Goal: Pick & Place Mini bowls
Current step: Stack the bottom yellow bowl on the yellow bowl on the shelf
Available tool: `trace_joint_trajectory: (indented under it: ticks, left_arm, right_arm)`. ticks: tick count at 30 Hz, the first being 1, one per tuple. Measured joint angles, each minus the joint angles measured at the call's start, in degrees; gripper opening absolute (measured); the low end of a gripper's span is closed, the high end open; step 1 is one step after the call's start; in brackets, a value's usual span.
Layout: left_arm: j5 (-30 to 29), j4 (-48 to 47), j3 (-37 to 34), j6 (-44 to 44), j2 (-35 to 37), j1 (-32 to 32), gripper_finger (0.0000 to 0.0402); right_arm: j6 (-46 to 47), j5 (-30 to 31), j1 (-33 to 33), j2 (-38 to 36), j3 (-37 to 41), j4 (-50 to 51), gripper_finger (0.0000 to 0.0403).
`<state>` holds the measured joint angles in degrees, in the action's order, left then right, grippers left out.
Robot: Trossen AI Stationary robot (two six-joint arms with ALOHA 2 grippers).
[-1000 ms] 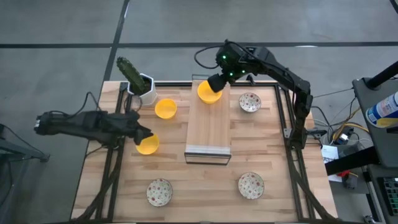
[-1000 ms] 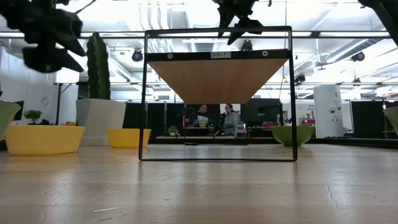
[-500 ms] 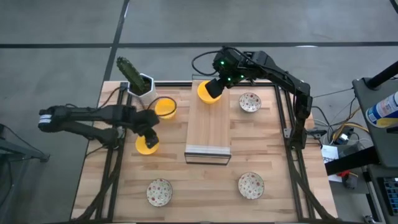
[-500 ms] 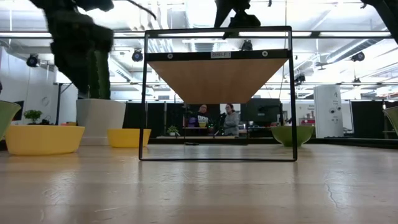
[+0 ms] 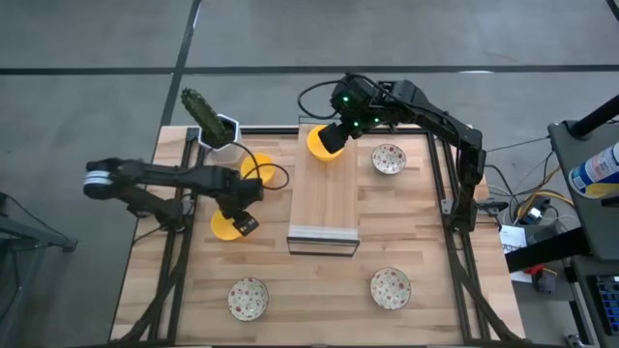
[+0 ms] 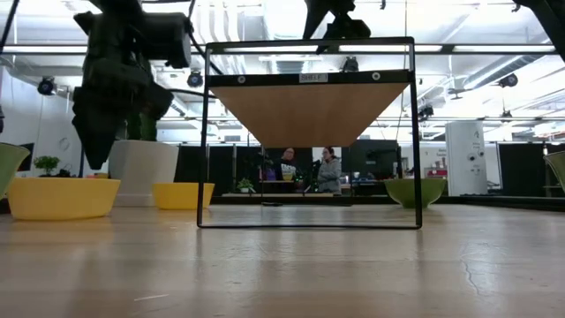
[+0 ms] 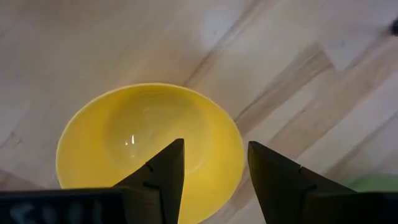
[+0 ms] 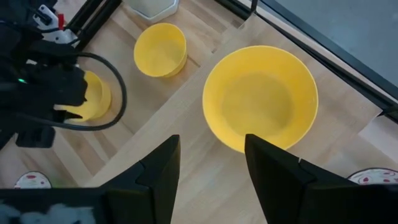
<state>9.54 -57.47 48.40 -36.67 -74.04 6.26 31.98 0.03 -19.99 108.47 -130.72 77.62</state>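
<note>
Three yellow mini bowls show. One point(image 5: 224, 228) sits on the table under my left gripper point(image 5: 242, 215), which is open. In the left wrist view its fingers straddle one side of that bowl's point(image 7: 146, 140) rim, and the low view shows the gripper point(image 6: 95, 146) above the bowl point(image 6: 60, 196). A second yellow bowl point(image 5: 259, 164) lies partly under the left arm. The third point(image 5: 322, 143) rests on the wooden shelf's top point(image 5: 324, 208); my right gripper point(image 8: 210, 149) hangs open beside this bowl point(image 8: 261, 96). Three speckled bowls point(image 5: 389, 159) point(image 5: 391, 287) point(image 5: 248, 298) sit on the table.
A white pot with a green cactus point(image 5: 215, 128) stands at the far left corner, close to the second yellow bowl. The black-framed shelf point(image 6: 309, 132) stands mid-table between the arms. Bare tabletop lies between the near speckled bowls. People sit in the room beyond point(image 6: 305, 168).
My left gripper has come almost straight down over the near yellow bowl, turning so that its fingers point down. The bowl has stayed in place. My right arm has hardly moved by the bowl on the shelf.
</note>
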Motion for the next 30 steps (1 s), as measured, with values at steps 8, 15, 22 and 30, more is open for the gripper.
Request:
trace_joint_trajectory:
  ticks: [8, 15, 22, 30]
  left_arm:
    - [1.1, 3.4, 0.0, -3.2, -1.7, -0.1, 0.0168]
    - [-1.0, 4.1, -0.4, -5.0, -4.0, -0.1, 0.0168]
    - [-1.2, 4.9, -1.6, -3.9, -7.2, -0.2, 0.0164]
    - [0.7, 4.3, -1.7, -2.6, -8.8, -0.2, 0.0047]
  right_arm:
    - [0.6, 0.0, 0.0, 0.0, 0.0, 0.0, 0.0172]
    - [0.6, 0.0, 0.0, -0.1, 0.0, 0.0, 0.0171]
    - [0.6, 0.0, 0.0, -0.1, 0.0, 0.0, 0.0169]
    - [0.4, 0.1, 0.0, -0.1, 0.0, 0.0, 0.0169]
